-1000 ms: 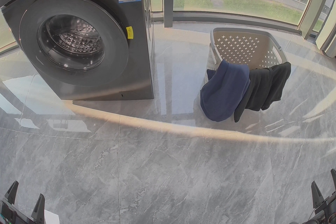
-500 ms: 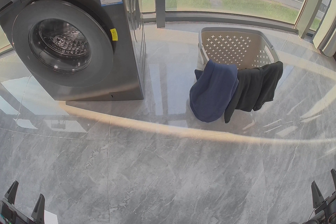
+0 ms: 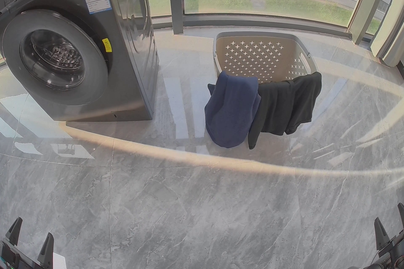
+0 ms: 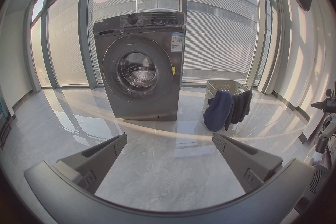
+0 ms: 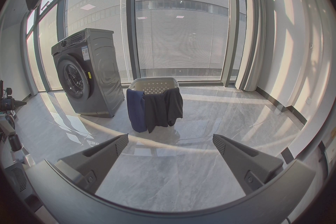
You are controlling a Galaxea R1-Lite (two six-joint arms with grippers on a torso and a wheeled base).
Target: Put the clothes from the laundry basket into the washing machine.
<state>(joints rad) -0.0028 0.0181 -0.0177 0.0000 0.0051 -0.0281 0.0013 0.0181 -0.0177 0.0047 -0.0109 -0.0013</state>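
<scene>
In the head view the whole picture was shifted leftward over the last second. The camera is therefore taken to have been moved sideways to the right, and nothing on the floor (image 3: 202, 207) was itself moved. At the lower left corner the left gripper (image 3: 33, 230) was kept at the same spot in the frame, its fingers spread apart with nothing between them. The washing machine (image 3: 126, 30) was carried to the far upper left of the frame, its round door (image 3: 52, 57) seen shut. The laundry basket (image 3: 263, 35) was brought a little leftward, still right of centre. A blue garment (image 3: 231, 114) was draped over its near rim, and a black garment (image 3: 286, 108) hung touching it on the right. At the lower right corner the right gripper (image 3: 389, 215) was likewise spread and empty. The robot is judged to have been lined up with the basket. The clothes lay well apart from both grippers, no garment had been lifted, and the door was not yet opened.
</scene>
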